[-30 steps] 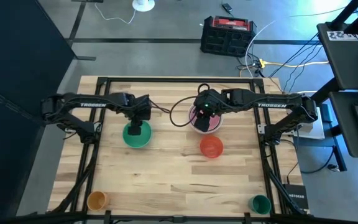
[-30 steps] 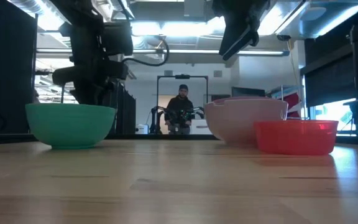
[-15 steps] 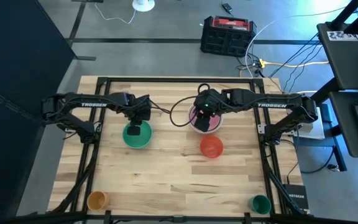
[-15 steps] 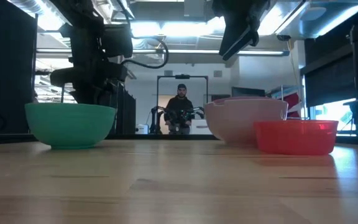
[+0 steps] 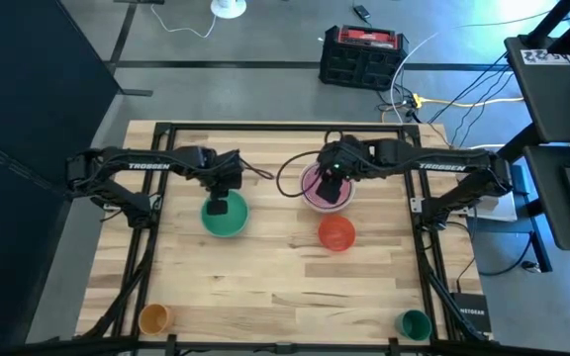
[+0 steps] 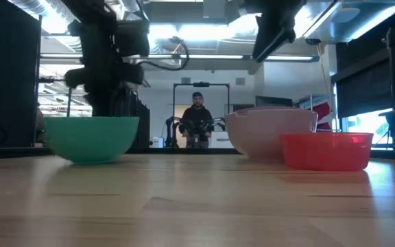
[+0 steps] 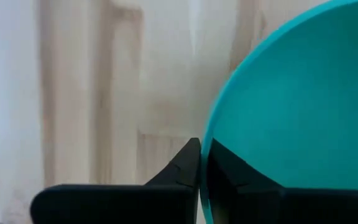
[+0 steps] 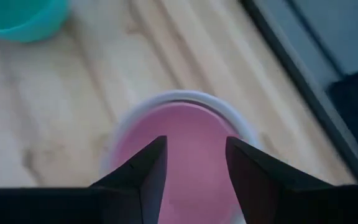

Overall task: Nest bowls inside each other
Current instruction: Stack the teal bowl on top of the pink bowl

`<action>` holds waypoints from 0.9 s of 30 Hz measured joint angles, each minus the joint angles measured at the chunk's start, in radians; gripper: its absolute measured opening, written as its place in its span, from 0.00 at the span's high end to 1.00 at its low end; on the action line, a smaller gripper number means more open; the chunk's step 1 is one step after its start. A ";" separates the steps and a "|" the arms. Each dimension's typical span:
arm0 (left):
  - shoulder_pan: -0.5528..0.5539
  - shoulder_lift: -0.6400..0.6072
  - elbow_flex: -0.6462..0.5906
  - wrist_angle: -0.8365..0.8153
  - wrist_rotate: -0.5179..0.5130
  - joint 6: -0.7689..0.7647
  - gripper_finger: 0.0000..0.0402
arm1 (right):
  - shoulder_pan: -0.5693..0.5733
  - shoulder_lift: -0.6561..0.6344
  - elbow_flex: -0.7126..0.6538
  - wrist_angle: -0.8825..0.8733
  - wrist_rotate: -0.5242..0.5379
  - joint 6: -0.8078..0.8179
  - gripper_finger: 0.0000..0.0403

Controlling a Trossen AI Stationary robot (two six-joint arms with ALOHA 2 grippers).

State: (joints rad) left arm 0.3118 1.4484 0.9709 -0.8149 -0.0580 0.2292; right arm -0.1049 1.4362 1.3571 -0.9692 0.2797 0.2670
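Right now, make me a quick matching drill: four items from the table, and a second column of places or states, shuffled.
Items:
1. green bowl
2. pink bowl
3. red bowl
4. right tool

States:
A. stands alone, untouched, on the wood
B. open, hanging above a bowl
C. rim pinched by the shut left tool
D. sits inside a paler bowl

Pairs: 1-C, 2-D, 3-A, 4-B
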 joint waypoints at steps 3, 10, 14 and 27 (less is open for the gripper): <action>-0.006 0.000 0.062 -0.004 -0.020 -0.056 1.00 | 0.000 -0.029 -0.004 -0.051 0.058 0.002 0.63; -0.019 0.000 0.207 -0.015 -0.066 -0.188 1.00 | 0.000 -0.097 -0.015 -0.171 0.193 0.007 0.63; -0.026 0.000 0.290 -0.020 -0.090 -0.266 1.00 | 0.000 -0.138 -0.027 -0.241 0.270 0.009 0.63; 0.029 0.034 0.396 0.143 0.049 -0.796 1.00 | 0.001 -0.415 -0.352 -0.263 0.368 0.228 0.63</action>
State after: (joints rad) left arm 0.3410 1.4822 1.3672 -0.6718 -0.0092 -0.5665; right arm -0.1044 1.0213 1.0049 -1.2320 0.6480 0.4948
